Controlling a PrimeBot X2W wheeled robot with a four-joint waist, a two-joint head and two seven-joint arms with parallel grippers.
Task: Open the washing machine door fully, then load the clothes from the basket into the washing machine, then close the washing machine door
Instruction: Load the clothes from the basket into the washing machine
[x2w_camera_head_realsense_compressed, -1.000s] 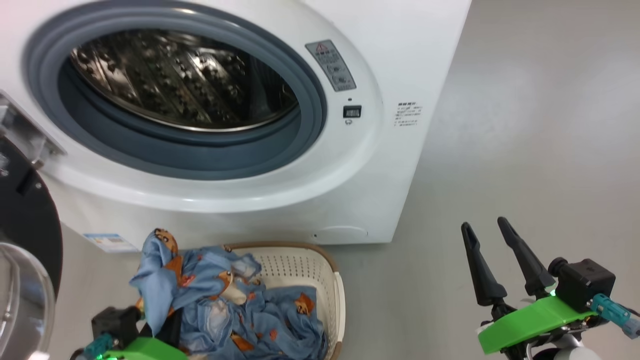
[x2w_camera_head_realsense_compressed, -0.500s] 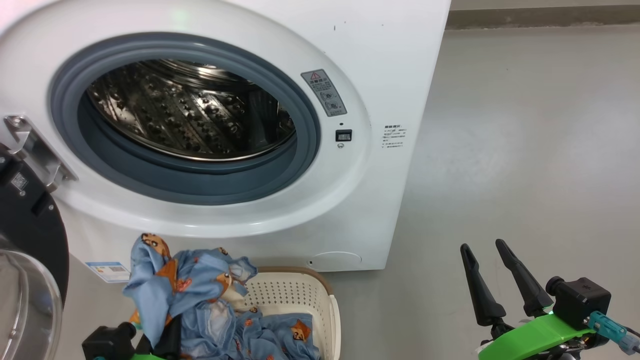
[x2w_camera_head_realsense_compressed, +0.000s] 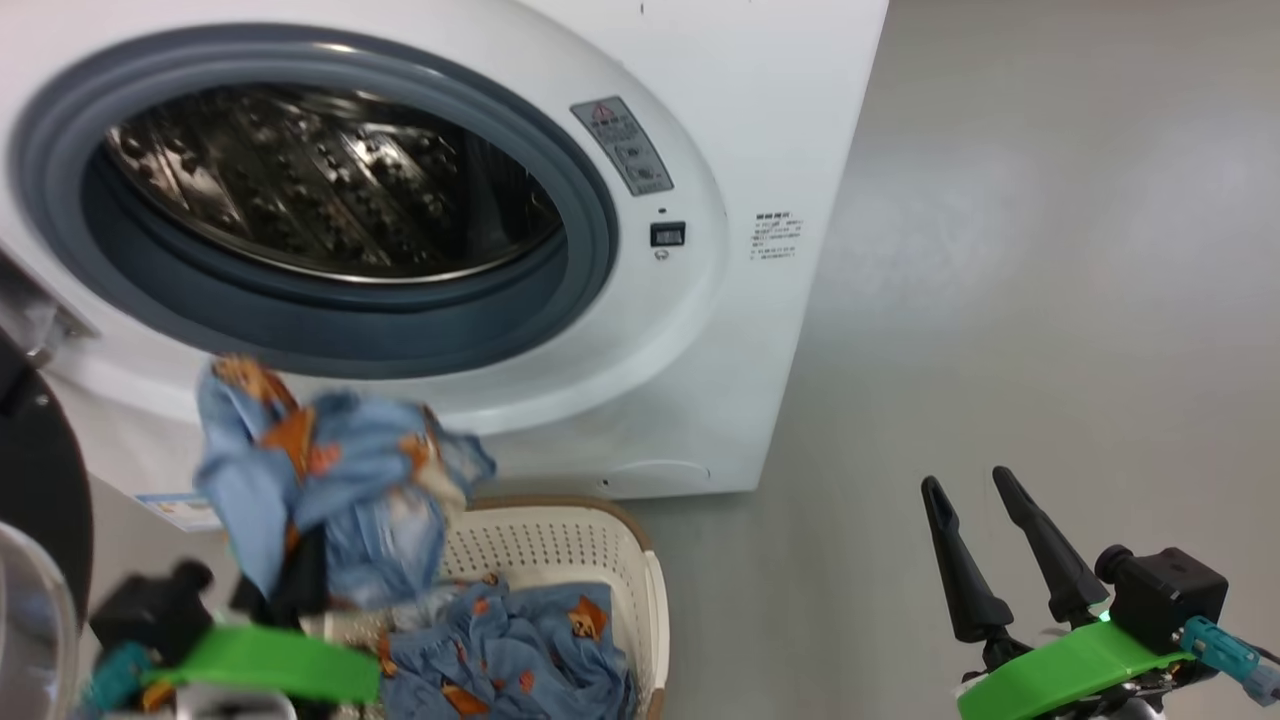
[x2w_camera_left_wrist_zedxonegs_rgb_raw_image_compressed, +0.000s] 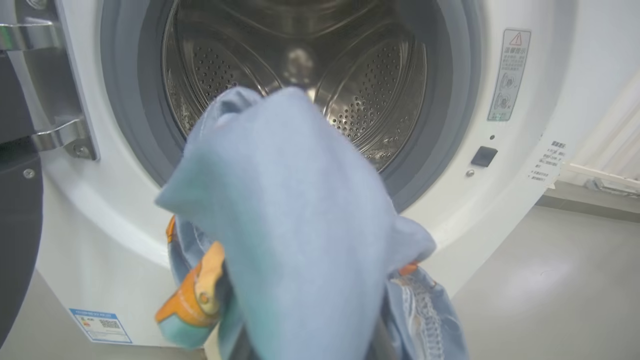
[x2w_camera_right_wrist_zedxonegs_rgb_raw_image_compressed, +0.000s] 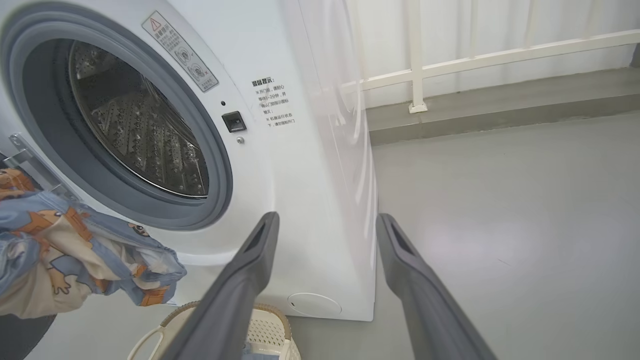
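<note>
The washing machine stands with its steel drum exposed. Its black-rimmed door is swung out at the left edge of the head view, on its metal hinge. My left gripper is shut on a bundle of light-blue printed clothes, held above the basket and just below the gasket. The cloth hides the fingertips. In the left wrist view the clothes hang right in front of the drum. More clothes lie in the basket. My right gripper is open and holds nothing, over the floor to the right.
Grey floor spreads to the right of the machine. A white railing on a raised kerb runs behind it. A blue label sticker sits low on the machine's front, and the door latch right of the opening.
My left gripper has raised the bundle of clothes out of the basket toward the drum opening. The head camera has shifted. My right gripper has stayed open in place.
</note>
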